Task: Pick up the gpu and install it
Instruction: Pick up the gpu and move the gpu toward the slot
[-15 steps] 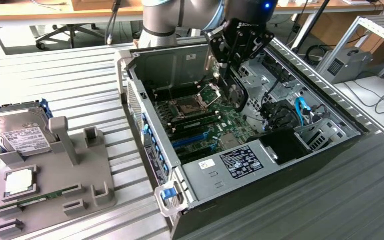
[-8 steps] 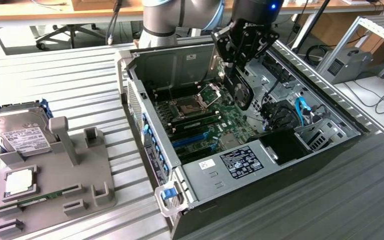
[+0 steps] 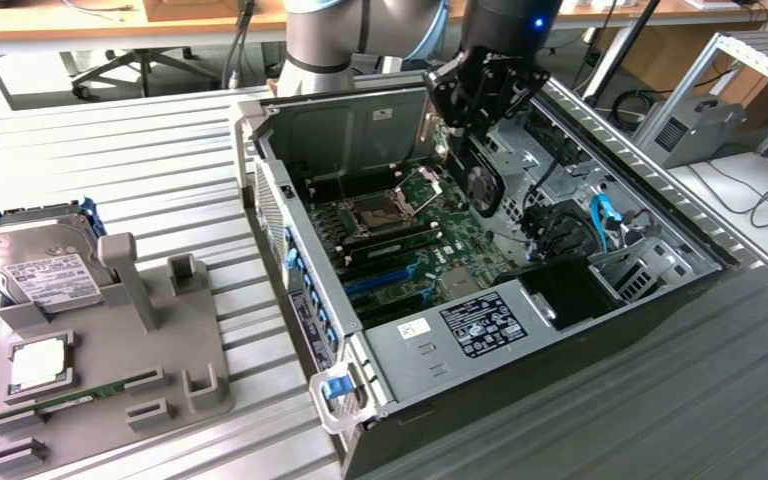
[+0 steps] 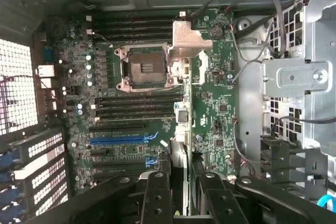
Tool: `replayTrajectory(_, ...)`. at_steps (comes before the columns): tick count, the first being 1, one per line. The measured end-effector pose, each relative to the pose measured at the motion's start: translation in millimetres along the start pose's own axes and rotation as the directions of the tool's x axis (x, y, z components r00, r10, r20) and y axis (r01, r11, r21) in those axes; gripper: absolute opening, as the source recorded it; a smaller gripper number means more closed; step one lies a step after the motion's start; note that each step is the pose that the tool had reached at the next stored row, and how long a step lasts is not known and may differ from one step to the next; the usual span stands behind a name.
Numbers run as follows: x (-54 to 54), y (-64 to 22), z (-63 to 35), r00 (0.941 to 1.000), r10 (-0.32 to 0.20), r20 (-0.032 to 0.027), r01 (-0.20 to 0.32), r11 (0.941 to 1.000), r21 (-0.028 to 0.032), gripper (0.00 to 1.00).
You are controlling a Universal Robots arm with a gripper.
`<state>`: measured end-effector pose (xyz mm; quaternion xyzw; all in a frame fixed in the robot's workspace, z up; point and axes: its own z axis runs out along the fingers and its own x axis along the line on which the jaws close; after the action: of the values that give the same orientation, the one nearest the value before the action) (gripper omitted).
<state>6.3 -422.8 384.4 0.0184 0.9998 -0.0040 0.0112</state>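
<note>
The gpu hangs on edge above the motherboard inside the open computer case, its black round cooler facing the exterior view's left. My gripper is shut on its upper edge. In the wrist view the gpu runs edge-on between my two black fingers, with the gripper above the board. The blue expansion slot lies just beside the card's lower end, and the empty processor socket sits further along the board.
A grey holder tray on the slatted table at the exterior view's left carries a silver hard drive, a processor and a memory stick. Inside the case are a metal drive cage, loose cables and a labelled power supply.
</note>
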Motion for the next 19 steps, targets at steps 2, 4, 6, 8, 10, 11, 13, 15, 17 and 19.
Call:
replayTrajectory(2, -0.1, 0.2, 0.8, 0.9997, -0.023, 0.0001, 0.023, 0.9997, -0.0003, 0.26)
replayTrajectory(4, -0.6, 0.4, 1.6, 0.9990, -0.045, 0.0003, 0.045, 0.9990, -0.0006, 0.26)
replayTrajectory(6, -1.7, 1.1, 2.7, 0.9986, -0.052, 0.0004, 0.052, 0.9986, -0.0008, 0.26)
replayTrajectory(8, -2.6, 2.2, 4.0, 0.9985, -0.054, 0.0004, 0.054, 0.9985, -0.0008, 0.26)
replayTrajectory(10, -3.0, 3.5, 5.5, 0.9985, -0.055, 0.0004, 0.055, 0.9985, -0.0006, 0.26)
replayTrajectory(11, -3.3, 4.1, 6.3, 0.9984, -0.056, 0.0004, 0.056, 0.9984, -0.0006, 0.26)
replayTrajectory(13, -3.8, 5.1, 8.0, 0.9984, -0.057, 0.0004, 0.057, 0.9984, -0.0001, 0.26)
replayTrajectory(15, -4.2, 5.8, 9.6, 0.9983, -0.058, 0.0004, 0.058, 0.9983, 0.0004, 0.26)
replayTrajectory(17, -4.5, 6.4, 11.0, 0.9983, -0.058, 0.0004, 0.058, 0.9983, 0.0009, 0.26)
replayTrajectory(19, -4.8, 6.6, 11.6, 0.9982, -0.060, 0.0004, 0.060, 0.9982, 0.0014, 0.26)
